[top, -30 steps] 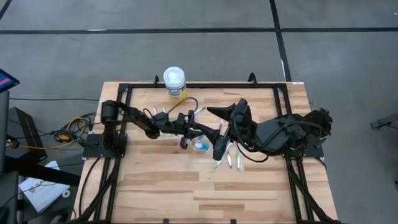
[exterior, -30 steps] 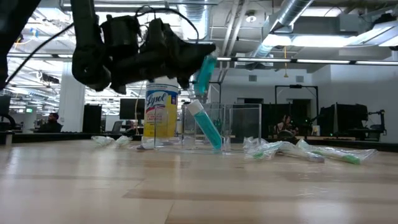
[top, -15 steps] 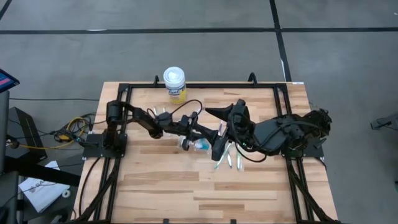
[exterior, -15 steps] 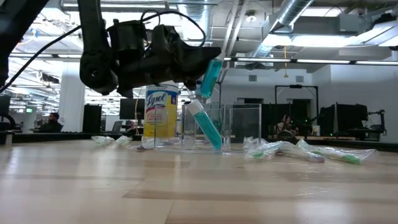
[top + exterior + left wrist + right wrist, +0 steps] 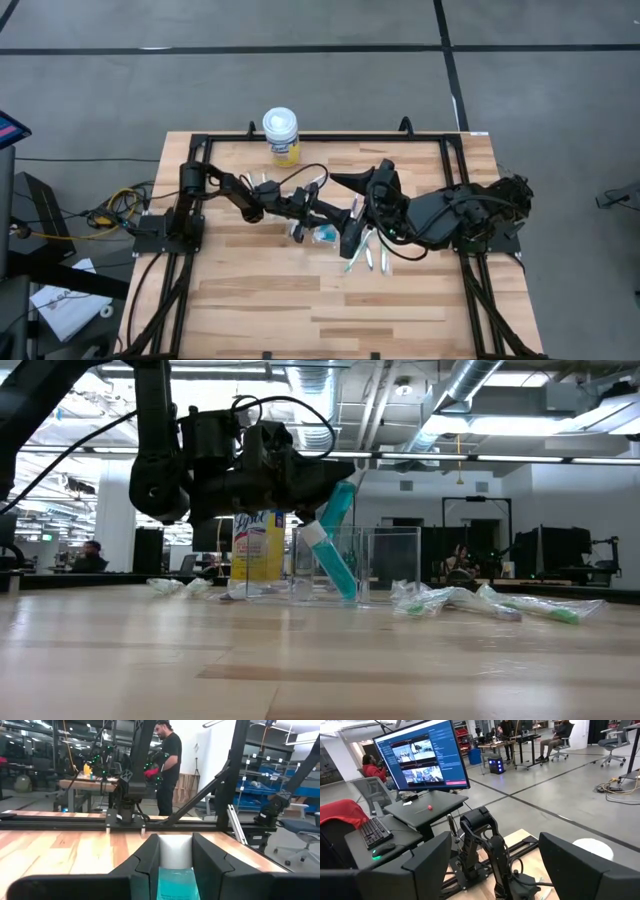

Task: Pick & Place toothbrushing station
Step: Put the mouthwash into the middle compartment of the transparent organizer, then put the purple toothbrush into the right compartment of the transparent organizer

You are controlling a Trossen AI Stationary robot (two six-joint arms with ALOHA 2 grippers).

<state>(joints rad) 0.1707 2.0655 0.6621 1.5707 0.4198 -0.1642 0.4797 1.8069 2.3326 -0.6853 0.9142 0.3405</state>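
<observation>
One toothpaste tube (image 5: 330,562) leans inside clear cup (image 5: 355,565).

Clear cup (image 5: 340,565) hemmed by both arms, wipes canister (image 5: 281,134) behind, front boards free

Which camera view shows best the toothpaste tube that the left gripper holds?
The low view: the held toothpaste tube hangs tilted over the clear cup, its teal body visible. The left wrist view shows only its white cap end and part of its teal body between the left gripper fingers. The high view hides it under the arms. The right wrist view misses it.
</observation>
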